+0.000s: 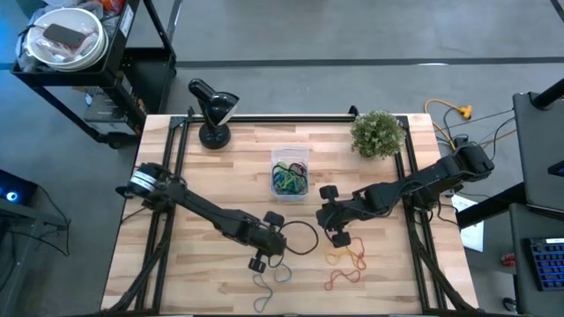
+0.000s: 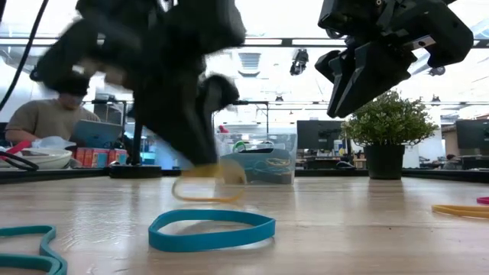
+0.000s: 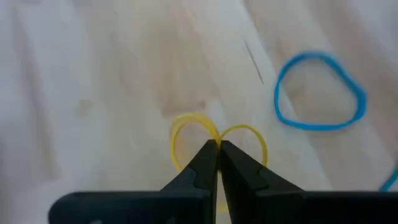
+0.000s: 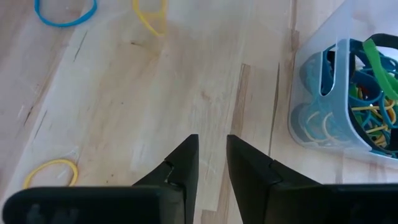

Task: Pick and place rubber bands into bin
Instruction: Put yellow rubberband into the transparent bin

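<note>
Reaching low over the front of the light wooden desk (image 1: 238, 176), left claw (image 3: 217, 149) pinching together on a thin yellow rubber band (image 3: 193, 134) lying on the wood. Hovering raised right of centre, right claw (image 4: 212, 152) standing slightly apart, gripping nothing. Sitting mid-desk, small clear plastic rectangular bin (image 1: 289, 173), holding tangled blue, green and yellow bands. Lying loose nearby, blue rubber loop (image 3: 320, 92).

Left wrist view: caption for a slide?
Left gripper shut on a yellow rubber band, blue band lying beyond on the wood table.
</note>
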Robot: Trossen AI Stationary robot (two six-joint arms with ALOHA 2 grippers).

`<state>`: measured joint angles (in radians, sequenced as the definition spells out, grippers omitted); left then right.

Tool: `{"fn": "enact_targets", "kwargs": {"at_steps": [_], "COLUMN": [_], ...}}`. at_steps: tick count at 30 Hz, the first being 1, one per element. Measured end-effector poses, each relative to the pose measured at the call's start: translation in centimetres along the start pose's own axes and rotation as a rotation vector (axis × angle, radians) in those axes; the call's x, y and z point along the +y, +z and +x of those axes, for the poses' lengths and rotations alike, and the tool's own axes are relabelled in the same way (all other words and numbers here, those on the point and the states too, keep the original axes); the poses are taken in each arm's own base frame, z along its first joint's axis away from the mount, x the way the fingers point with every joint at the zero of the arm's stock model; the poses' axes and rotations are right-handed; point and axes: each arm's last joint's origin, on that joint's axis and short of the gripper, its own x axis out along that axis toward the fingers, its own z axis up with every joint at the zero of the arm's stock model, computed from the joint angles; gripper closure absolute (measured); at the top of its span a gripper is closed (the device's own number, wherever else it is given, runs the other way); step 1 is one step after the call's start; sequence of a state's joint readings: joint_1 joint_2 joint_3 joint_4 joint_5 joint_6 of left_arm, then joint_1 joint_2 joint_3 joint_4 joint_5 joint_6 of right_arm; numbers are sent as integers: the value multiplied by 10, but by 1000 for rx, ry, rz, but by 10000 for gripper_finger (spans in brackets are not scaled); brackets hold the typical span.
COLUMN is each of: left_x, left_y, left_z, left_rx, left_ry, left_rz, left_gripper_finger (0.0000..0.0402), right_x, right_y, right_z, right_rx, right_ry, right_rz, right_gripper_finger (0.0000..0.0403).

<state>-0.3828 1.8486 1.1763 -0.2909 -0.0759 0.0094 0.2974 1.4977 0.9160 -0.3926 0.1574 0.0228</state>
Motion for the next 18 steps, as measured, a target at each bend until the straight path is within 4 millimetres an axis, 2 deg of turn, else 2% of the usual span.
{"fn": "enact_targets", "kwargs": {"at_steps": [6,10,14,18], "left_x": [6,14,30,55], "left_y": [12,20,25,29], "left_z": [-38,-59,-72,-77], "left_rx": [-96,-147,-166,-167], "left_ry": [112,280,499,654], "left_rz": [55,112,150,150], "left_gripper_finger": [401,401,401,401], "right_x": [2,3,3,3], "right_y": [1,1,1,1], "right_z": [-3,-3,-3,-4], "right_rx": [-11,-12,-15,-19], "right_ry": [5,7,7,7], "right_rz": [-9,-11,-12,-11], "right_gripper_finger": [330,327,326,331]}}
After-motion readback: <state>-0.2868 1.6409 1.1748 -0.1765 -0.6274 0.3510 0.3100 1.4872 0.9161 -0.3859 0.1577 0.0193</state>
